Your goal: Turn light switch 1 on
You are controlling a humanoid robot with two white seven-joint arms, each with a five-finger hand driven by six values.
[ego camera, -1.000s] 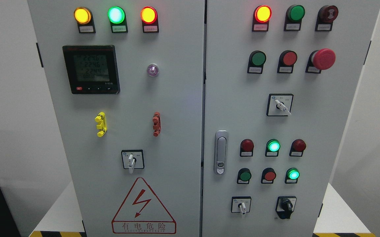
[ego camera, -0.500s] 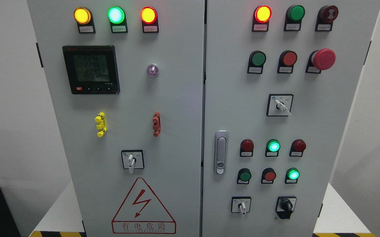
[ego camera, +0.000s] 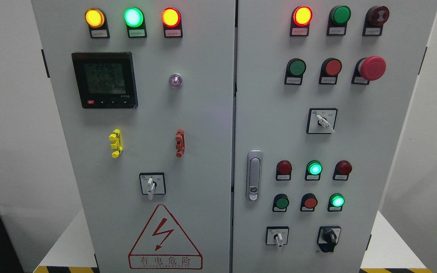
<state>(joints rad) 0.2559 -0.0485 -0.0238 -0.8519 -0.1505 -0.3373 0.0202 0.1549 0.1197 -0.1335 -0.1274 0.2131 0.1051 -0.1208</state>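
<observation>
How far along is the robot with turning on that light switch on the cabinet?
Nothing looks done yet. Neither hand is in the head view, so nothing is in hand. The cabinet stands untouched, with several lamps lit and the selector switches unattended. The labels are too small to tell which is switch 1. Reaching in and turning it is all still left.

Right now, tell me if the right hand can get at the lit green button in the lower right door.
Probably, but unconfirmed: nothing blocks the lit green button on the right door, yet neither hand is in view.
</observation>
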